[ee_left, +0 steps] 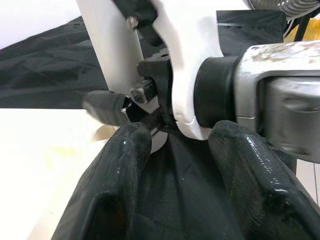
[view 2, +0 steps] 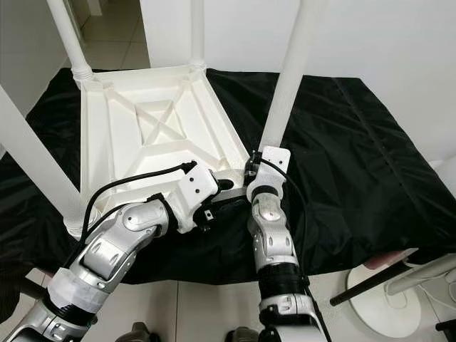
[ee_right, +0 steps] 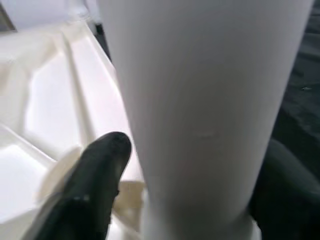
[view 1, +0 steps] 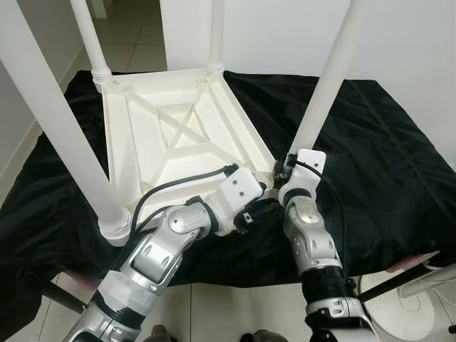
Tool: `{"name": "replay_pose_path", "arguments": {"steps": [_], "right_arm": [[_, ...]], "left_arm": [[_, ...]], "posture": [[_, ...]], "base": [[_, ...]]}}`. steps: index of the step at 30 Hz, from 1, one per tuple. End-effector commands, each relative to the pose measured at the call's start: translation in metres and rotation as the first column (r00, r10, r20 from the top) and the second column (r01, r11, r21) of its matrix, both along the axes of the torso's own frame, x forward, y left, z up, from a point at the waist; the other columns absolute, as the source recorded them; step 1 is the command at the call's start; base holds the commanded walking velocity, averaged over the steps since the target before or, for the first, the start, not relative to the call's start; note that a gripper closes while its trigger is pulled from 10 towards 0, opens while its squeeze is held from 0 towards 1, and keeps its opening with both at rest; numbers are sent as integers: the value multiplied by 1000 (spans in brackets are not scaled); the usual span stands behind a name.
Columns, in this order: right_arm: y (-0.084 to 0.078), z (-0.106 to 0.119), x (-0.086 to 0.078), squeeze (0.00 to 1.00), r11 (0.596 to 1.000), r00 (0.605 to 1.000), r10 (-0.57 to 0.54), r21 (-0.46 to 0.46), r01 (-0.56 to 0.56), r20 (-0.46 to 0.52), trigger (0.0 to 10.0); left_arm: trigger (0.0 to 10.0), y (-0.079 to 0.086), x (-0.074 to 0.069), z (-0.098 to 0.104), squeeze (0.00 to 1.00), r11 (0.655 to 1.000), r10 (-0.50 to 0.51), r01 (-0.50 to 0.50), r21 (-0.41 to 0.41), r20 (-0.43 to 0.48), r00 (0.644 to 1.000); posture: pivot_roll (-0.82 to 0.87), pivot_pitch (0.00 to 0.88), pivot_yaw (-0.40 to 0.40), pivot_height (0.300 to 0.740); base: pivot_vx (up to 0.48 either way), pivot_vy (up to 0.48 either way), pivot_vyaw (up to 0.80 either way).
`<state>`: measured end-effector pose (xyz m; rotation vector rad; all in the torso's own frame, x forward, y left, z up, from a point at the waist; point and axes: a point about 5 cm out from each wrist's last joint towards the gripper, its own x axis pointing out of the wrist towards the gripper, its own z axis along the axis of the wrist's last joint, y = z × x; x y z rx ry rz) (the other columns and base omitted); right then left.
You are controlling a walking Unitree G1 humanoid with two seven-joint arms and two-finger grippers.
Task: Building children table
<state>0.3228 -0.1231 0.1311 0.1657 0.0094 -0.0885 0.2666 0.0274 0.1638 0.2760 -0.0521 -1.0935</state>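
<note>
A white children's table (view 1: pixel 178 135) lies upside down on a black cloth (view 1: pixel 385 164), its legs pointing up. My right gripper (ee_right: pixel 195 165) is shut on the near right leg (view 1: pixel 328 78), low down where the leg meets the table's corner; one black finger (ee_right: pixel 95 175) shows on each side of the leg. My left gripper (ee_left: pixel 182 145) is open, hovering just above the cloth at the table's front edge, right beside the right wrist (view 1: pixel 303 167). Nothing lies between its fingers (ee_left: pixel 125 155). The near left leg (view 1: pixel 57 121) and two far legs (view 1: pixel 89 35) stand in their sockets.
The black cloth covers a low surface that ends just in front of my arms, with tiled floor (view 1: pixel 228 313) below. A white fan base (view 1: pixel 420 313) and a dark rod (view 1: pixel 399 281) stand at the lower right. White walls rise behind.
</note>
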Motion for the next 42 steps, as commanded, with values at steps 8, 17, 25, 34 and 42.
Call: {"name": "replay_pose_path", "arguments": {"steps": [8,17,25,34,42], "right_arm": [[-21,-15,-15,0,985,986,168,30,-168,24,10000],[-40,-21,-17,0,937,941,337,-97,-336,3,10000],[-58,-13,-1,0,841,872,488,-241,-484,-44,10000],[-59,1,23,0,740,805,586,-339,-580,-97,10000],[-56,-5,27,0,655,731,658,-341,-674,-181,0]], "left_arm": [[10000,-1,-2,-1,0,1000,-10,10,13,9,1000],[10000,0,-1,-2,0,1000,-18,17,20,12,1000],[10000,0,2,0,0,1000,-19,19,22,17,1000],[10000,-2,6,5,0,1000,-12,11,22,36,999],[10000,3,7,5,0,1000,9,-10,29,39,999]], "posture": [[-35,0,-55,740],[-42,0,-46,740],[-48,0,-30,740],[-36,0,-30,740],[-14,0,-38,740]], "base": [[0,0,0],[0,0,0],[0,0,0],[0,0,0],[0,0,0]]}}
